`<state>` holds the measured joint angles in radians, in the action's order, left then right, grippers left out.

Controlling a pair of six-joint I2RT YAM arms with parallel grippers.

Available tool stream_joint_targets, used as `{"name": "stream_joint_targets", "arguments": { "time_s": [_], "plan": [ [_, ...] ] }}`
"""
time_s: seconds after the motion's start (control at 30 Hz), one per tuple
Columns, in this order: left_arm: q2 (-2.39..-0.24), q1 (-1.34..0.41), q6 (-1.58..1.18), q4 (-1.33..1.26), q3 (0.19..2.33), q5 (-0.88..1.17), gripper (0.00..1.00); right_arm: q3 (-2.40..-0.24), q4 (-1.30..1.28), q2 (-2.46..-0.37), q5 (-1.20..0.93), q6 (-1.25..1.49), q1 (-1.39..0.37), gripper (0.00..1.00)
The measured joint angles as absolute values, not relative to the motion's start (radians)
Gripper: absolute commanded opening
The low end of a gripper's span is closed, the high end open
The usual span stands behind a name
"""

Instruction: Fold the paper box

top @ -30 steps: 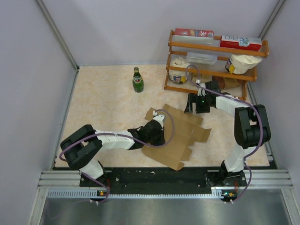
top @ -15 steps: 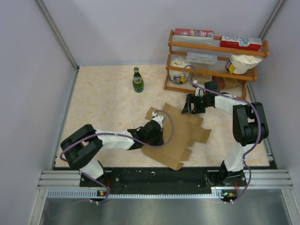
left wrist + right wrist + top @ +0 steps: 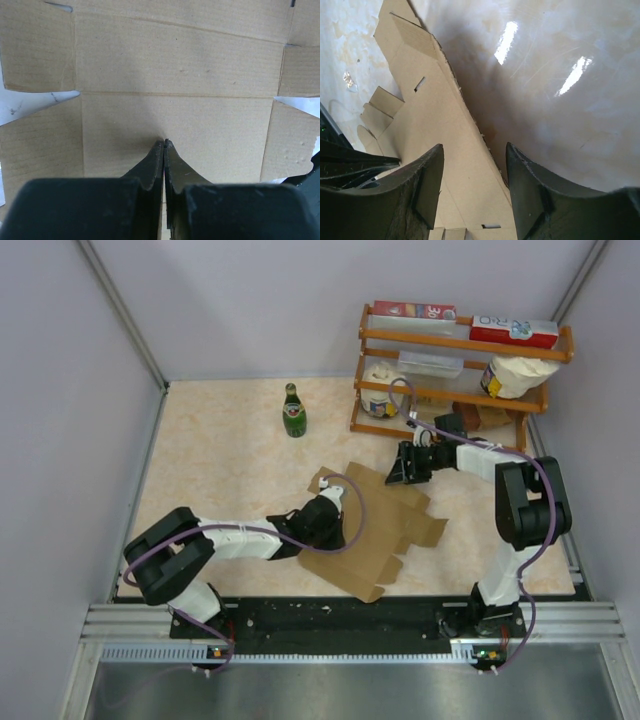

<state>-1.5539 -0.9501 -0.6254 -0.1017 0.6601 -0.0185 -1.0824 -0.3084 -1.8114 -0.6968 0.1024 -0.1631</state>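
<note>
The paper box (image 3: 380, 525) is a flat brown die-cut cardboard sheet with flaps, lying on the table in front of both arms. My left gripper (image 3: 333, 502) rests on the sheet's left part with its jaws shut tip to tip; in the left wrist view the tips (image 3: 164, 142) press on a panel (image 3: 175, 65) with nothing between them. My right gripper (image 3: 400, 472) hovers at the sheet's far edge, open, with that edge (image 3: 470, 125) lying between the fingers (image 3: 432, 170).
A green bottle (image 3: 293, 411) stands at the back centre. A wooden rack (image 3: 455, 370) at the back right holds printed cartons, bags and jars, close behind my right arm. Grey walls enclose the table on three sides.
My right gripper has moved left, to the sheet's far edge. The sheet has shifted slightly left and toward me with the left gripper.
</note>
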Motion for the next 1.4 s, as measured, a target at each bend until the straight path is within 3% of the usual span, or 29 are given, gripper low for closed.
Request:
{"name": "stream_joint_targets", "arguments": {
  "time_s": [0.47,0.57,0.67,0.97,1.17,1.4],
  "plan": [
    [-1.540,-0.943,-0.626,-0.107,0.644,-0.019,0.00,-1.081,-0.314,-1.811,-0.666,0.054,-0.234,0.37],
    [-1.540,-0.943,-0.626,-0.108,0.643,-0.019,0.00,-1.081,-0.330,-1.811,-0.622,0.030,-0.260,0.31],
    [-1.540,-0.943,-0.626,-0.109,0.643,-0.019,0.00,-1.081,-0.339,-1.811,-0.581,0.007,-0.286,0.17],
    [-1.507,-0.937,-0.626,-0.099,0.622,-0.026,0.07,-1.081,-0.339,-1.810,-0.513,-0.015,-0.302,0.00],
    [-1.415,-0.934,-0.619,-0.036,0.622,-0.038,0.22,-1.069,-0.334,-1.763,-0.491,-0.015,-0.319,0.00],
    [-1.243,-0.894,-0.584,0.034,0.696,-0.041,0.23,-1.053,-0.333,-1.689,-0.456,-0.028,-0.367,0.00]
  ]
}}
